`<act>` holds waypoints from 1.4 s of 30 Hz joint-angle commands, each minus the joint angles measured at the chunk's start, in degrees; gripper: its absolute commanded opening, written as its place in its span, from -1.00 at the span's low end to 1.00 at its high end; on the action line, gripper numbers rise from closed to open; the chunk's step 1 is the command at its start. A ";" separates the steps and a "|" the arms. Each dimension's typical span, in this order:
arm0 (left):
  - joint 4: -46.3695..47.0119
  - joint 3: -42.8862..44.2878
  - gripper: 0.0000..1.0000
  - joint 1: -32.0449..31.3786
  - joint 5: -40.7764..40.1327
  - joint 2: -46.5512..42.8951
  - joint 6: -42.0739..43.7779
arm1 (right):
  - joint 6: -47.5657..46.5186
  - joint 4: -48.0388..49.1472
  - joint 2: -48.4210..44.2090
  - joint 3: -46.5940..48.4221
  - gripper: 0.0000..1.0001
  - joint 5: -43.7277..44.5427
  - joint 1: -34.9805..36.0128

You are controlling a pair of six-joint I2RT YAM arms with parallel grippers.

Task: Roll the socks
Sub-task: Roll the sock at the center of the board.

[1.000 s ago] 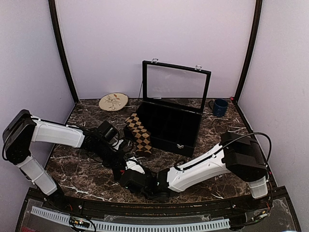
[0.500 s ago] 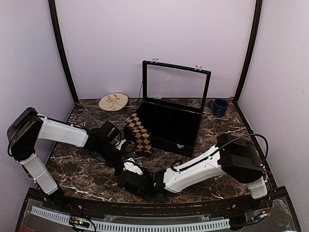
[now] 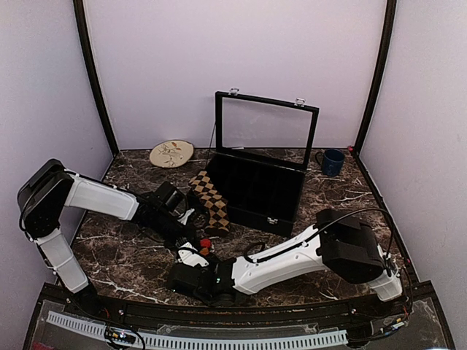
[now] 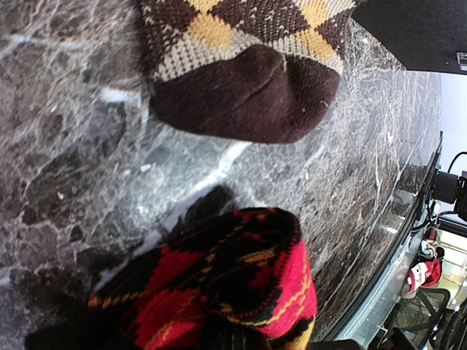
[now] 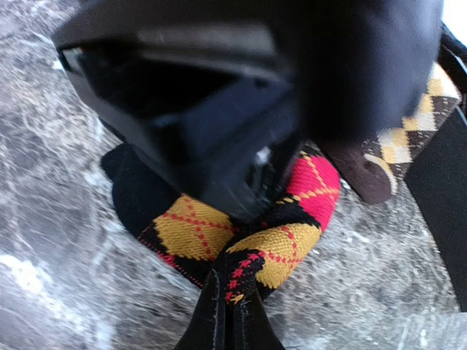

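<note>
- While the red sock [image 5: 255,240] sits bunched in front of the case [image 3: 255,193], toward its left corner, the right gripper [image 5: 225,310] pinches a fold of it, jaws closed on the fabric.
- Left gripper [image 3: 194,235] hangs right over that sock; I cannot tell whether its jaws are parted.
- Tan sock [image 3: 210,197] lies draped over the case's left front corner, its dark toe near the red sock.

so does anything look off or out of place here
Nothing spilled or damaged. The one untidy thing is the red sock, bunched in a lump near the table's front edge, pinched by the right end effector. The brown sock lies apart from it, draped over the open case's left front corner.
</note>
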 commanded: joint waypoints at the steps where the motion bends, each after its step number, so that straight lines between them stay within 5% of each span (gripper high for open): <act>1: 0.52 0.32 -0.89 0.11 -0.02 0.41 0.58 | -0.28 -6.76 0.61 0.88 -1.00 2.66 0.53; 7: 1.19 -1.63 -0.89 0.11 -0.25 -0.17 0.05 | 0.60 -10.88 1.36 3.29 -0.95 2.83 0.53; 20: 4.34 -3.33 -0.90 0.09 1.99 6.03 -2.13 | 0.54 -13.48 2.97 7.21 -0.51 -3.95 -0.10; 29: -0.94 -1.10 -1.00 0.10 -1.77 8.42 -0.39 | 6.64 -11.14 -2.71 2.07 -0.04 -7.86 -1.10; 42: -1.68 -3.00 -1.00 0.06 -3.09 8.75 -0.71 | 17.86 -7.83 -16.96 -9.75 0.12 -9.85 -2.02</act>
